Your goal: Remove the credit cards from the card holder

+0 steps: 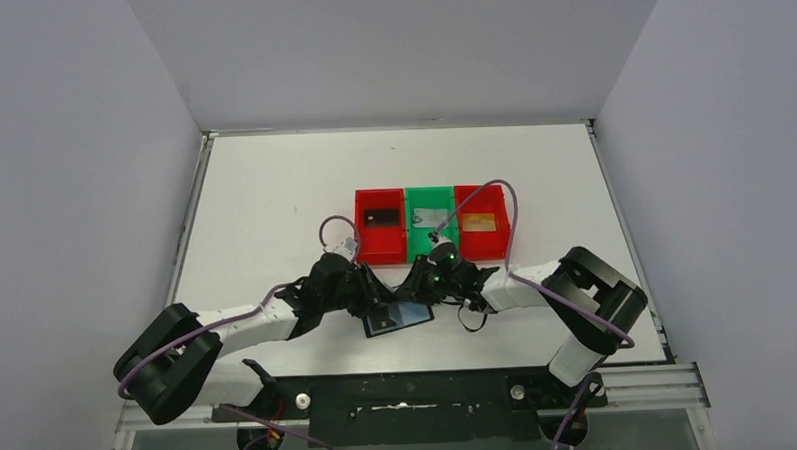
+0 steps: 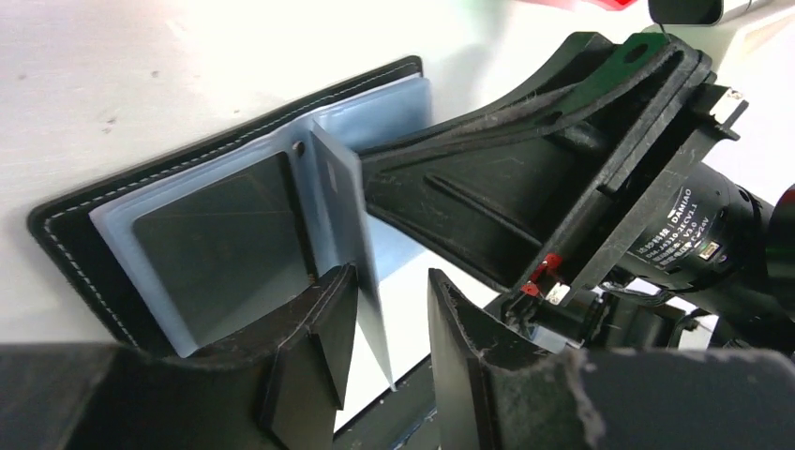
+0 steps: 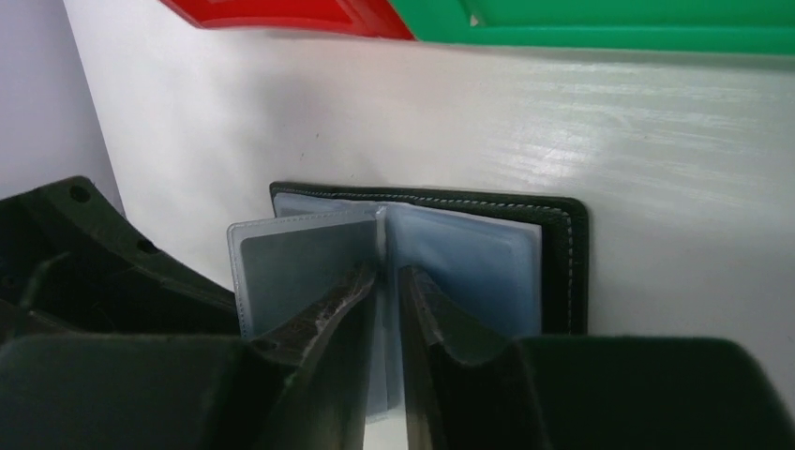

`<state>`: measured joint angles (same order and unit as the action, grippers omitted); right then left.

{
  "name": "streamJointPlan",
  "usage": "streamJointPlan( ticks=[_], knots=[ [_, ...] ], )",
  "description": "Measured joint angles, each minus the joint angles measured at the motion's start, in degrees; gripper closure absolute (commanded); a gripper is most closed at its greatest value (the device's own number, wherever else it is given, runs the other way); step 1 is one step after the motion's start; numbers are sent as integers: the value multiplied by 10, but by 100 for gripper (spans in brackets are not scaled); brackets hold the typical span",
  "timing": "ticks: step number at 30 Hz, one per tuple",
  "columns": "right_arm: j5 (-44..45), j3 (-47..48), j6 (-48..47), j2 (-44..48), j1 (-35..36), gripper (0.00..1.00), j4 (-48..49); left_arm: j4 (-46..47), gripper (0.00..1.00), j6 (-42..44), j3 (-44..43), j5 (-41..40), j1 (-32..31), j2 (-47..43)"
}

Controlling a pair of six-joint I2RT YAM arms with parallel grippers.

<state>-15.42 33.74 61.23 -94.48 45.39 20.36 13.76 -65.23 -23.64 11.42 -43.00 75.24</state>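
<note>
holder (image 1: 398,318): lies open and flat on the white table (image 1: 273,189), near the front edge, between the two claws. black outside with pale stitching, shiny grey-blue see-through sleeves inside. one sleeve (image 2: 339,206) stands straight up from the middle fold like a page in a book, the rest lie flat or lean.

left claw (image 2: 392,291): sits at one end of the standing sleeve, with a finger (image 2: 314,337) on each side of it. one side rests close against the sleeve, the other shows a clear gap. loose, not squeezing.

right claw (image 3: 387,274): sits at the other end of the same sleeve, facing the left claw. fingers (image 3: 436,323) almost together, with the sleeve edge in the thin slot between them. cannot tell if pinching or only around it.

farther back on the table: three bins in a row, touching side by side — left red bin (image 1: 381,256), green bin (image 1: 411,225), right red bin (image 1: 481,252). a small flat piece in each — dark piece (image 1: 381,217) in the left red bin, pale piece (image 1: 429,219) in the green bin, tan piece (image 1: 478,223) in the right red bin.
</note>
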Motion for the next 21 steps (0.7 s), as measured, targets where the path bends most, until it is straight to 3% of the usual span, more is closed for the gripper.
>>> streamJointPlan(
  ticks=[2,3,12,21],
  knots=[
    [1,3,-5,17,-1,61,-24,2,68,1,-6,7,0,0],
    [7,8,-9,35,-1,60,-51,2,68,3,-11,10,0,0],
    [142,43,-16,164,-4,59,-217,25,69,21,-57,52,-1,74],
    [212,-31,-5,286,-5,61,-277,26,63,31,-83,60,-13,110]
  ],
)
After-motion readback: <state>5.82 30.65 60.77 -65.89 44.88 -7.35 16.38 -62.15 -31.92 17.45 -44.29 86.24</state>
